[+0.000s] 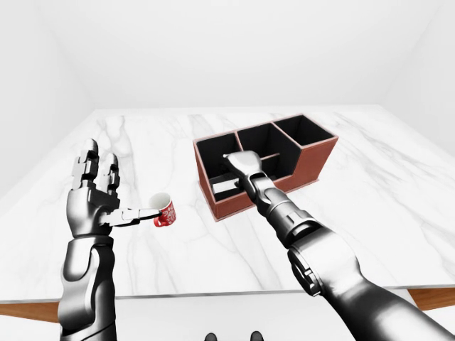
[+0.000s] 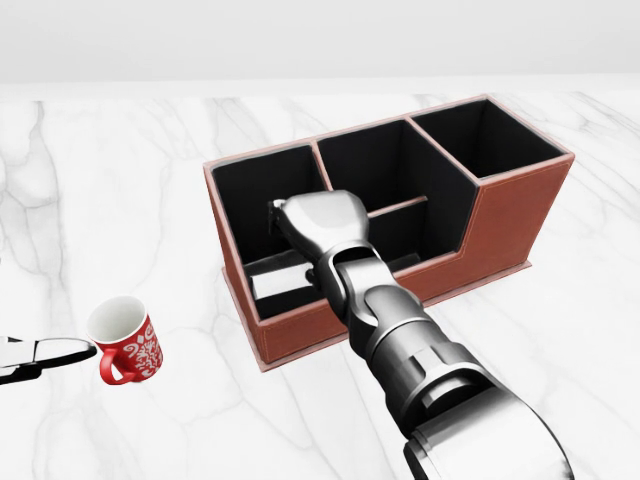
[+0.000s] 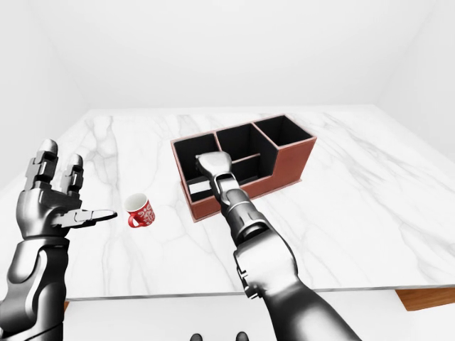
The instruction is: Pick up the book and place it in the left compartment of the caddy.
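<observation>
The brown caddy (image 2: 300, 335) with black compartments stands on the white marble table (image 2: 120, 170). A pale flat book (image 2: 272, 284) lies low in the caddy's left compartment, partly hidden by my right arm. My right hand (image 2: 318, 226) reaches over the caddy's near wall and hangs in that left compartment, just above the book. Its fingers point down behind the palm, so their grip is hidden. My left hand (image 1: 96, 186) is open and empty, raised at the left of the left-eye view, well away from the caddy.
A red mug with white pattern (image 2: 128, 343) stands on the table left of the caddy, just right of my left hand's thumb. The table's near edge (image 1: 178, 293) runs along the bottom of the left-eye view.
</observation>
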You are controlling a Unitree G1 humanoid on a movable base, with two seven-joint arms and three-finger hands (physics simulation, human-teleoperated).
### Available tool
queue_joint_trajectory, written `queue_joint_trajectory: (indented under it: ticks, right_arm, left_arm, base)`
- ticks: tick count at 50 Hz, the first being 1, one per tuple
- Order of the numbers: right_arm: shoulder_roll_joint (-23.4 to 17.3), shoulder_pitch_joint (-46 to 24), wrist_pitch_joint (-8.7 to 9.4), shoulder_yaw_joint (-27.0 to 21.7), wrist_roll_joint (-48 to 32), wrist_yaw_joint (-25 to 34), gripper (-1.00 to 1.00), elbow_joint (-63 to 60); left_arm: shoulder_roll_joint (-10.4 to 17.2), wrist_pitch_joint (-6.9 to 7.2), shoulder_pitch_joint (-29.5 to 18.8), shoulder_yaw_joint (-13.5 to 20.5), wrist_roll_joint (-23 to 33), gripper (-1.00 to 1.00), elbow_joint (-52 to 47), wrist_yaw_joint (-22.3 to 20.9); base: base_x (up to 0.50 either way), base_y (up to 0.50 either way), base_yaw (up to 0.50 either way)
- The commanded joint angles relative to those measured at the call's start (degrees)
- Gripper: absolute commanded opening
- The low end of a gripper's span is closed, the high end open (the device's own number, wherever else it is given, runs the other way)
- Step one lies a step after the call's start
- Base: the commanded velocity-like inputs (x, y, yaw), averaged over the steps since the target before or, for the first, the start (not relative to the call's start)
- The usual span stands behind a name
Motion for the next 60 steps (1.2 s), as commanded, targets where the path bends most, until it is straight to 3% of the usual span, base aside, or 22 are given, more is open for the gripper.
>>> queue_joint_trajectory:
  ticks: [1,2,5,6,7,16,23,29,37,46,52,55,60]
  right_arm:
    - [-0.2,-0.3,-0.12,-0.2,0.4,0.2,0.19,-0.6]
    - [-0.5,-0.8,-0.11,-0.4,0.8,0.4,0.36,-0.8]
    - [-0.7,-1.2,-0.10,-0.3,1.2,0.3,0.50,-1.2]
    - [-0.9,-1.4,-0.11,-0.3,1.5,0.6,0.87,-1.8]
    - [-1.0,-1.6,-0.07,-0.3,1.8,0.9,1.00,-2.1]
    - [-3.6,0.1,2.11,-1.0,6.7,4.1,1.00,-10.0]
    - [-5.9,6.5,7.09,-3.6,14.4,12.6,1.00,-28.9]
    - [-6.8,18.4,7.09,-6.3,23.1,22.2,1.00,-57.4]
    - [-7.7,27.7,7.09,-7.8,33.3,29.8,1.00,-89.1]
    - [-7.2,38.0,7.09,-9.1,43.3,26.6,1.00,-106.4]
    - [-6.4,42.2,7.09,-7.6,47.3,24.4,1.00,-115.3]
    - [-5.1,45.2,7.09,-9.2,51.9,22.2,1.00,-119.1]
    - [-6.2,51.0,7.09,-11.3,55.8,19.1,1.00,-122.5]
  left_arm:
    - [0.0,0.00,-0.1,-0.1,0.0,1.00,0.4,0.0]
    - [0.0,0.00,0.0,-0.1,0.0,1.00,0.2,0.0]
    - [0.0,0.00,0.1,-0.1,0.0,1.00,0.0,0.0]
    - [0.0,0.00,0.0,-0.2,0.1,1.00,0.2,0.0]
    - [-0.1,0.00,0.1,-0.2,0.1,1.00,0.1,0.0]
    - [-0.3,0.00,0.4,-0.3,0.4,1.00,-0.4,-0.1]
    - [-0.6,0.00,1.0,-0.3,0.5,1.00,-1.6,-0.2]
    - [-0.6,0.00,0.3,-0.9,1.5,1.00,0.1,-0.1]
    - [-1.1,0.00,0.8,-1.7,2.4,1.00,0.1,-0.2]
    - [-1.7,0.00,2.6,-0.6,1.8,1.00,-4.5,-0.4]
    - [-1.8,0.00,3.3,0.5,0.9,1.00,-6.8,-1.3]
    - [-2.1,0.00,4.4,1.6,-0.4,1.00,-10.0,-1.7]
    - [-3.1,0.00,6.1,2.7,-1.6,1.00,-14.6,-2.4]
  base:
    - [0.00,0.00,0.00]
    - [0.00,0.00,0.00]
    - [0.00,0.00,0.00]
    - [0.00,0.00,0.00]
    - [0.00,0.00,0.00]
    - [0.00,0.00,0.00]
    - [0.00,0.00,0.00]
    - [0.00,0.00,0.00]
    - [0.00,0.00,0.00]
    - [0.00,0.00,0.00]
    - [0.00,0.00,0.00]
    - [0.00,0.00,0.00]
    - [0.00,0.00,0.00]
